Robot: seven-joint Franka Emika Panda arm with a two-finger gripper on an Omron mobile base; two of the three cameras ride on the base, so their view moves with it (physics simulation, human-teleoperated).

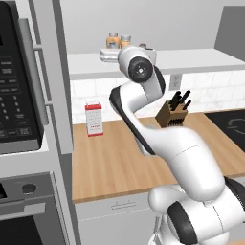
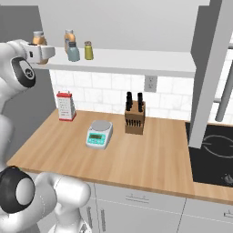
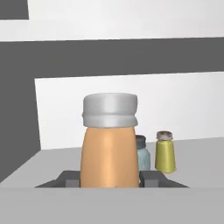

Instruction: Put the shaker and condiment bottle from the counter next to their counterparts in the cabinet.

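Two dark fingers [image 3: 148, 179] pinch the condiment bottle [image 3: 109, 151] low on its sides, holding it upright, light cap on top, over the left end of the cabinet [image 2: 136, 61] board. Beyond it the grey-teal shaker [image 2: 73, 52] and the olive-yellow shaker [image 2: 88, 50] stand upright, side by side, with a wider orange bottle [image 2: 68, 37] behind. Below, the wooden surface [image 2: 118, 154] carries a grater [image 2: 66, 106], scale [image 2: 99, 134] and knife block [image 2: 135, 115] before white tile.

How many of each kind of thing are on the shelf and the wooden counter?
Bottles: 2 (condiment bottle, wider orange bottle)
Shakers: 2 (olive-yellow shaker, grey-teal shaker)
Grater: 1
Kitchen scale: 1
Knife block: 1
Total: 7
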